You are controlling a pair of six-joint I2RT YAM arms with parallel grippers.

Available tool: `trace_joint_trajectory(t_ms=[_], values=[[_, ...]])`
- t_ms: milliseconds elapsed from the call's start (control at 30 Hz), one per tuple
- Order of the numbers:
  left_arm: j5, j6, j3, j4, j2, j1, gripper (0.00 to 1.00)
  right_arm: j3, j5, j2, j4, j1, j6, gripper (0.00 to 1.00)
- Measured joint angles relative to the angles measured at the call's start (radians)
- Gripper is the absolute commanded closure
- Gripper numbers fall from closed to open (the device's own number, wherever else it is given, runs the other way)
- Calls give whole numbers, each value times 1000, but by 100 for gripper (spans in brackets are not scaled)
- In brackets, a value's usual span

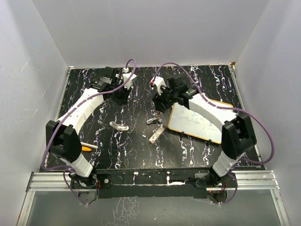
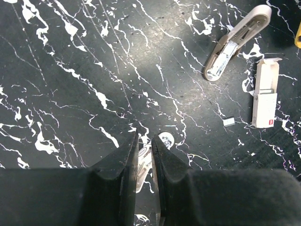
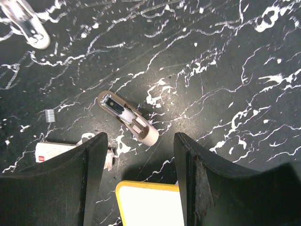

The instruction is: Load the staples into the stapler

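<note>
Staples (image 2: 265, 96): a cream-white oblong box, red mark at one end, flap open, lying flat mid-surface (image 1: 141, 94), well away from its edges, just beside the whiteboard (image 1: 197, 122); a small grey piece (image 2: 229, 122) and an open stapler (image 3: 128, 117) lie near; the right pincer (image 3: 141, 139) hangs spread above that stapler; a second stapler (image 1: 119, 125) lies leftward; the left pincer (image 2: 145, 141), pressed together, is well apart over bare surface.

The staples (image 1: 156, 135) lie just before one stapler (image 1: 152, 120); whiteboard (image 1: 197, 121) right; second stapler (image 1: 119, 125) left.
</note>
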Motion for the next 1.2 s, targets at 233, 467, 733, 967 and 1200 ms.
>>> trace_joint_trajectory(t_ms=[233,467,733,967,1200], values=[[11,-8,-3,3,-5,37,100,50,143,113,-83,49,17,30],[20,-8,-3,3,-16,37,100,118,174,213,-156,51,45,36],[27,-7,-8,6,-25,40,100,163,146,278,-198,51,83,52],[27,-6,-23,11,-60,43,100,194,101,301,-221,52,111,64],[27,-3,-34,13,-66,43,100,246,64,340,-229,57,116,72]])
